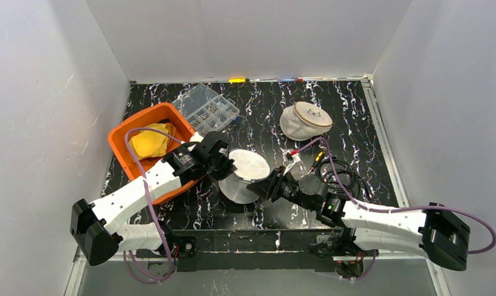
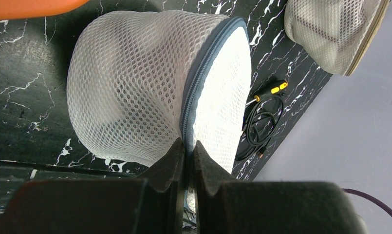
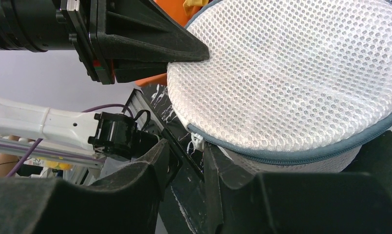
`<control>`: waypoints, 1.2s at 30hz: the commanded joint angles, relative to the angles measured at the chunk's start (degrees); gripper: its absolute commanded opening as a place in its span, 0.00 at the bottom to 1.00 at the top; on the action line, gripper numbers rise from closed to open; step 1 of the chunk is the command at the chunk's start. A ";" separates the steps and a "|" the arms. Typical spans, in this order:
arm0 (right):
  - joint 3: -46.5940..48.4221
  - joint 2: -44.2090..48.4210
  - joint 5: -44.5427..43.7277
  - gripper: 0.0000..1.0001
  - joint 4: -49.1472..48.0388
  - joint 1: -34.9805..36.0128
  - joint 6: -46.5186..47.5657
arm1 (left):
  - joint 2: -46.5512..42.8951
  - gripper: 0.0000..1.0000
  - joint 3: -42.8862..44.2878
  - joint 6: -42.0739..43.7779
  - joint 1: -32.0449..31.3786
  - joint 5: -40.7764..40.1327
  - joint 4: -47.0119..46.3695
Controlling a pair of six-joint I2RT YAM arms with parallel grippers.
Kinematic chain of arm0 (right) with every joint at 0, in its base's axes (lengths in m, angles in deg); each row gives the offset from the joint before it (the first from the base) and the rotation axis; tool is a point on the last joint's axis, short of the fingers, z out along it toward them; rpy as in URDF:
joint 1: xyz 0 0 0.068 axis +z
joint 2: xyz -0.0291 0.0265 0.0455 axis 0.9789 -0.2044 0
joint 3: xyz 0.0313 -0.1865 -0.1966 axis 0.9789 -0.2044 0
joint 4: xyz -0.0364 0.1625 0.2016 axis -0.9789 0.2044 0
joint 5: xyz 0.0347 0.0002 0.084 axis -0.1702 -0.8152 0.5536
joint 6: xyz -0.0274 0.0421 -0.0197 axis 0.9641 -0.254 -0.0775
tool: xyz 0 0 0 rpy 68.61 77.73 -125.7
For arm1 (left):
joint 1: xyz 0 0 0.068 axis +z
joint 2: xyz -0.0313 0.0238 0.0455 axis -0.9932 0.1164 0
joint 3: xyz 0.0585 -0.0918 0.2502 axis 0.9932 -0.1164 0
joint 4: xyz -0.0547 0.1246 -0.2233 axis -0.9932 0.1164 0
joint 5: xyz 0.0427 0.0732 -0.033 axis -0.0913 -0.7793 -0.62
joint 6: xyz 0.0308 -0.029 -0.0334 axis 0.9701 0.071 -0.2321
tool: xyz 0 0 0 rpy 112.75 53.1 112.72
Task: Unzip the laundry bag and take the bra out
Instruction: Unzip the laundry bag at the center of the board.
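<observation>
The laundry bag [image 1: 244, 176] is a round white mesh drum with a blue-grey zipper round its lid, lying on the black marbled table in front of the arms. My left gripper [image 2: 188, 146] is shut on the zipper seam [image 2: 196, 92] at the bag's rim, on its left side in the top view. At the bag's near right, my right gripper [image 3: 186, 146] is open with a gap between its jaws. The small white zipper pull [image 3: 197, 141] sits just off its right fingertip [image 3: 209, 152], not clamped. The bra is hidden.
An orange bin [image 1: 125, 139] holding a yellow cloth [image 1: 150, 142] stands at the left, beside the left arm. A clear compartment box [image 1: 207, 108] and a second mesh bag [image 1: 304, 120] lie at the back. A coiled black cable [image 1: 341, 176] lies right of the bag.
</observation>
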 commanded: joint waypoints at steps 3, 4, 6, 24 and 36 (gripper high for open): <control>-0.07 1.31 -2.03 0.37 -2.78 0.21 0.22 | -1.92 0.00 -1.07 -0.72 0.09 0.03 0.25; -0.32 1.40 -2.28 0.36 -2.77 0.22 -0.01 | -1.97 0.00 -1.08 -0.76 0.09 0.07 0.23; -0.64 1.57 -2.82 0.35 -2.71 0.24 -0.26 | -2.00 0.00 -1.23 -0.76 0.16 0.10 0.08; 0.50 0.84 -4.02 0.15 -0.39 0.21 -0.64 | -2.16 0.00 -1.60 -0.67 0.12 0.36 -0.32; 1.90 3.96 -3.94 0.01 8.20 0.22 2.27 | -2.40 0.00 -1.56 1.43 0.14 -0.52 -0.83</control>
